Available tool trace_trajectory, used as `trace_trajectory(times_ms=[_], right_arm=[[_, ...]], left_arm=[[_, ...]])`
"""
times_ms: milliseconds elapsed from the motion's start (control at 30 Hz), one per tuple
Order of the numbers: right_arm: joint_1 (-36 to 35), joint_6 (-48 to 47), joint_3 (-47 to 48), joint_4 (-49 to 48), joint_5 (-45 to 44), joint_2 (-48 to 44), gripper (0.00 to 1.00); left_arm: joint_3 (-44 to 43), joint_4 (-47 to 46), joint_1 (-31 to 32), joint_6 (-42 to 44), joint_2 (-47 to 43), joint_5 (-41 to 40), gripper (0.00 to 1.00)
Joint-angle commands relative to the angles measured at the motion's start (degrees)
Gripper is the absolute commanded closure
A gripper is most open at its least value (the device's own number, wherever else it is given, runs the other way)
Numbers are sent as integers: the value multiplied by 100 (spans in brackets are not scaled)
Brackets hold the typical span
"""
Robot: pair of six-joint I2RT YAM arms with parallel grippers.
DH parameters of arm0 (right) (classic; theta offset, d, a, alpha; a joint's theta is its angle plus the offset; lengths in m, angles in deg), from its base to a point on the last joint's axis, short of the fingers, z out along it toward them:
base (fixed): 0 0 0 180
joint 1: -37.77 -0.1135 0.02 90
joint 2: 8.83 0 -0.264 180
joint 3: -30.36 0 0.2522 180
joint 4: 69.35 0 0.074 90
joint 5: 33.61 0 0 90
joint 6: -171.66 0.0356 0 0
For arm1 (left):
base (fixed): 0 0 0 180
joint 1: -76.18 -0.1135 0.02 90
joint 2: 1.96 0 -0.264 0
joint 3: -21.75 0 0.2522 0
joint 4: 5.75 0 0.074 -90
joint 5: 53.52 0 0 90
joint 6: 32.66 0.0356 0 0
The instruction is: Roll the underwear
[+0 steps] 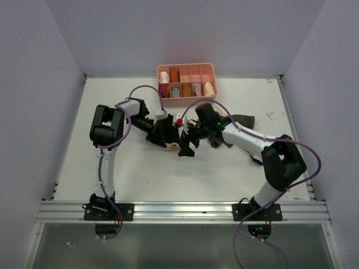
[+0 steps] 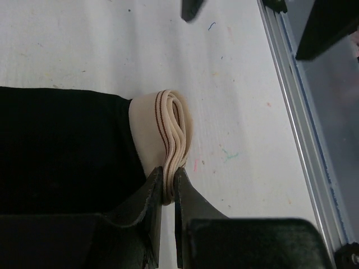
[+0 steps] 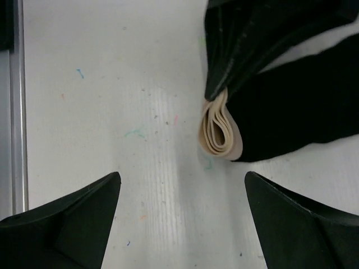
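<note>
The right gripper (image 3: 182, 178) hangs over the table (image 1: 140, 179). Its jaws are wide and there is nothing in them. The underwear (image 3: 291, 112) lies just ahead of those jaws and a bit off to one side, not between them. Its pale waistband (image 3: 220, 130) is folded into a thick stack. That stack is at the end that points at the right gripper. The black part runs away from that end, toward the far edge.

The left gripper (image 2: 167, 178) has its jaws nearly shut, pinching the edge of the folded band. So the left one holds, and the right one is free, just beside the cloth. I think the roll is partly made. To go on, the right jaws would need to slide sideways over the band end. Nothing lies between them and the cloth.

Farther back, a brown cloth (image 1: 242, 120) sits behind the right arm. At the far edge is a pink tray (image 1: 186, 66) with little rolls in it.
</note>
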Motion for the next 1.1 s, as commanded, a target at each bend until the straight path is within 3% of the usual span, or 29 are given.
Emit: trace_trajectory(times_ms=[0, 367, 567, 933, 967, 1000, 1067], right_arm=[[-514, -612, -99, -797, -379, 64, 3], [-849, -1412, -398, -1756, -1038, 609, 4], [-920, -1317, -381, -2370, -1223, 899, 7], [-1043, -1430, -424, -2485, -1258, 1216, 42], [-1051, -1448, -433, -2494, -1267, 1225, 46], [-1060, -1439, -416, -2503, -1284, 1260, 58], [-1052, -1430, -311, -2363, -1258, 1295, 67]], left_arm=[[-317, 235, -82, 5, 321, -123, 100], [-291, 235, -100, -39, 400, -185, 100], [-273, 235, -100, -22, 400, -185, 100], [-317, 235, -117, -110, 462, -184, 100], [-317, 235, -117, -110, 462, -176, 100], [-317, 235, -126, -101, 462, -176, 100], [-300, 235, -126, -101, 436, -167, 100]])
